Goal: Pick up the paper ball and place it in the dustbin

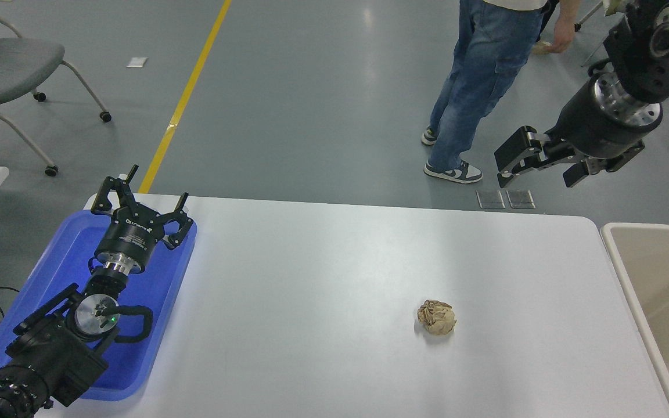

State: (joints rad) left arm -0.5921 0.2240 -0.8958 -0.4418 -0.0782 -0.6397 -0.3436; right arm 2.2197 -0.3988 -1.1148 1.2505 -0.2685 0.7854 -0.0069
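The tan-brown paper ball (436, 317) lies on the white table (323, 261), right of its middle. The beige dustbin (659, 290) stands at the table's right end, partly cut off by the picture's edge. My right gripper (538, 168) is open and empty, held high beyond the table's far right corner, well up and right of the ball. My left gripper (137, 203) is open and parked over the blue tray (61, 273) at the lower left.
A person in blue jeans (479, 75) walks on the floor beyond the table's far edge. A grey chair (9, 69) stands at the top left. A yellow line (186, 96) runs across the floor.
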